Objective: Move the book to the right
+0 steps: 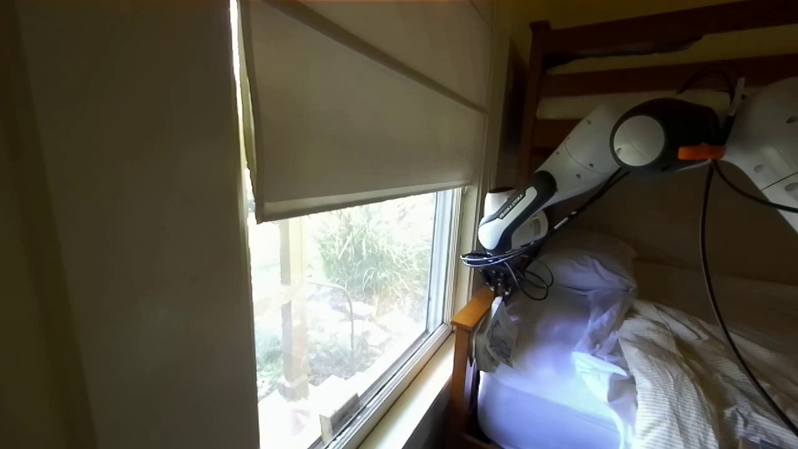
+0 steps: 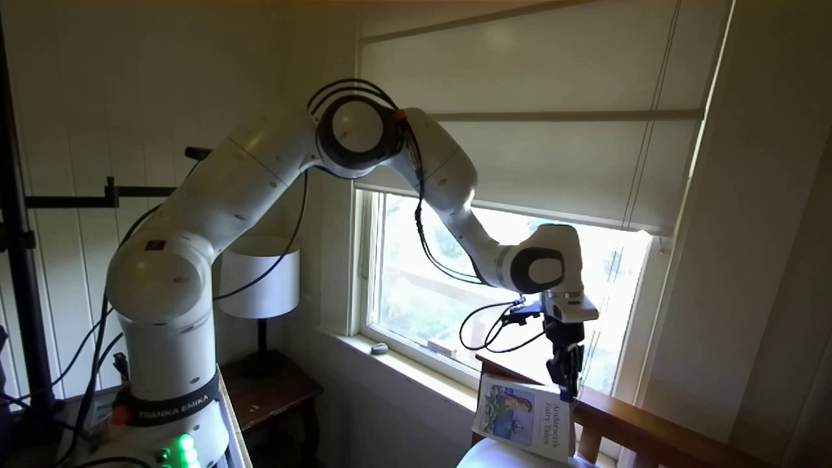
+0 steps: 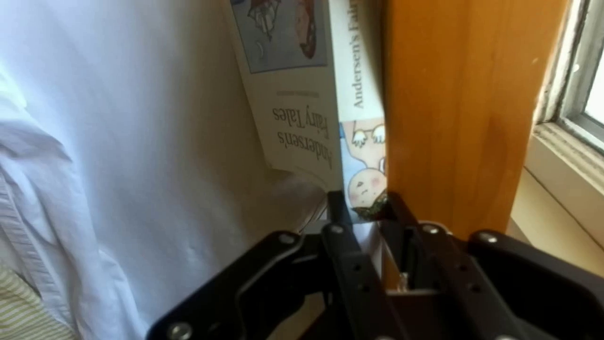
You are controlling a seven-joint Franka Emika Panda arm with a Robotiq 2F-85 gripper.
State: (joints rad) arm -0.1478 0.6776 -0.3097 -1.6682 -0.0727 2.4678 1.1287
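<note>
The book (image 2: pixel 520 416), titled Andersen's Fairy Tales, stands tilted against the wooden bed rail, its picture cover facing the bed. It also shows in an exterior view (image 1: pixel 502 337). In the wrist view its white spine (image 3: pixel 358 71) points up at the camera and lies along the rail. My gripper (image 3: pixel 362 205) has one finger on each side of the spine's near end and is shut on the book. The right finger is between the spine and the rail. The gripper also shows pointing down in both exterior views (image 1: pixel 499 288) (image 2: pixel 567 390). The book's back cover is hidden.
The wooden rail (image 3: pixel 462 118) runs close beside the book, with the window sill (image 2: pixel 416 374) behind it. The bed's white sheet (image 1: pixel 542 386), a pillow (image 1: pixel 580 262) and a striped cover (image 1: pixel 667 368) lie on the bed side. A lamp (image 2: pixel 260 283) stands near the robot base.
</note>
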